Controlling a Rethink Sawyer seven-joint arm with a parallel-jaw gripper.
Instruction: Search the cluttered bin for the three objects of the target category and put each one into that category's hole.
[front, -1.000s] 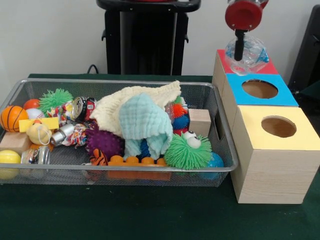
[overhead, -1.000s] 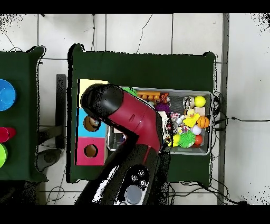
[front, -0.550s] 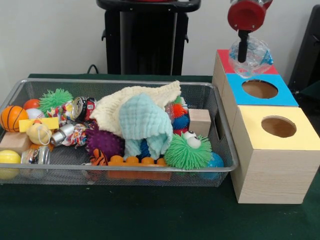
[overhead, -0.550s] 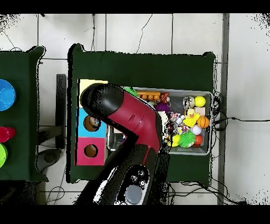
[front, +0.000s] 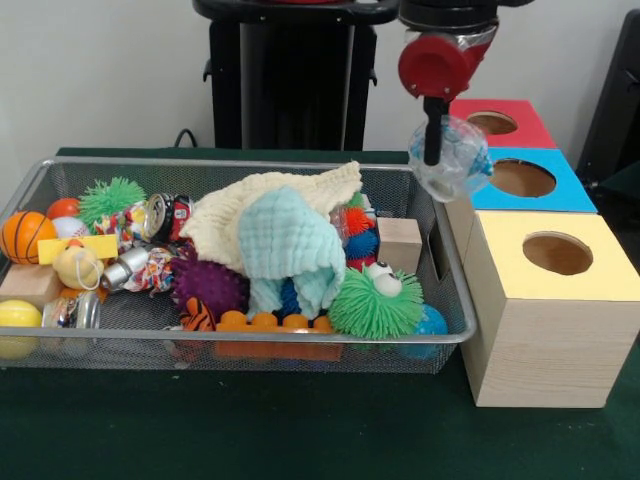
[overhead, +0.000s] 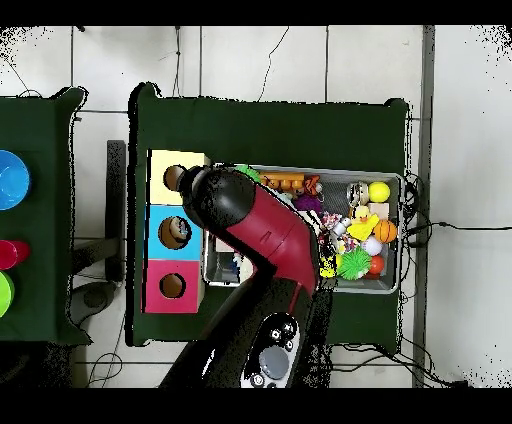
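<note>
Above the wire mesh bin's (front: 455, 300) edge, gripper (front: 432, 155) grasps a crumpled clear plastic bottle (front: 450, 158), undelivered; bin remains cluttered.

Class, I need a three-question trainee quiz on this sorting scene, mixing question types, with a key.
1. True or false: the pincer holds a crumpled clear plastic bottle.
2. Which box top lies nearest the camera in the front view? A red-topped wooden box B blue-topped wooden box C yellow-topped wooden box
3. Fill in: the pale green muslin cloth lies in the wire mesh ____.

Key: 1 true; 2 C; 3 bin.
</note>
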